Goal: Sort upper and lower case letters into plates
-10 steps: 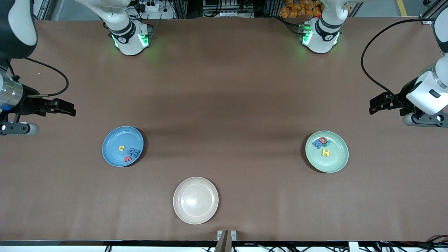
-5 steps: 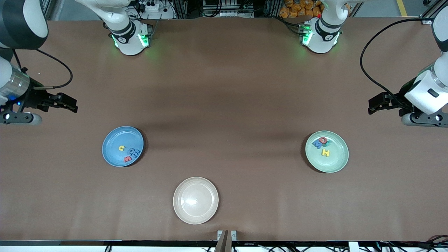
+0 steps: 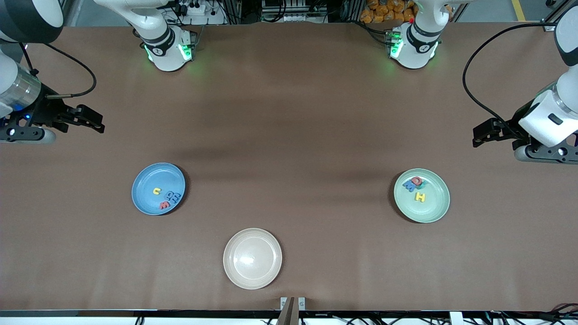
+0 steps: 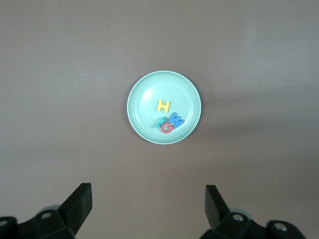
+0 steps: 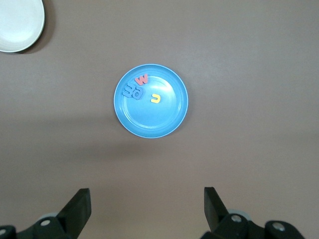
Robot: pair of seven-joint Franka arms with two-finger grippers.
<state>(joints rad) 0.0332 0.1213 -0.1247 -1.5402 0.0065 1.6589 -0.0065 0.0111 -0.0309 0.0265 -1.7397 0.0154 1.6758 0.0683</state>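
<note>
Sorting looks done: letters sit in blue plate (image 3: pixel 158 188) and mint plate (image 3: pixel 421 195). Keep left gripper (image 3: pixel 479 135) and right gripper (image 3: pixel 95 125) wide open, empty, parked.

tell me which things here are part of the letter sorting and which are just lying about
Part of the job:
- blue plate, holding letters
- green plate, holding letters

Just lying about:
- cream plate, nearest the front camera, nothing in it
</note>
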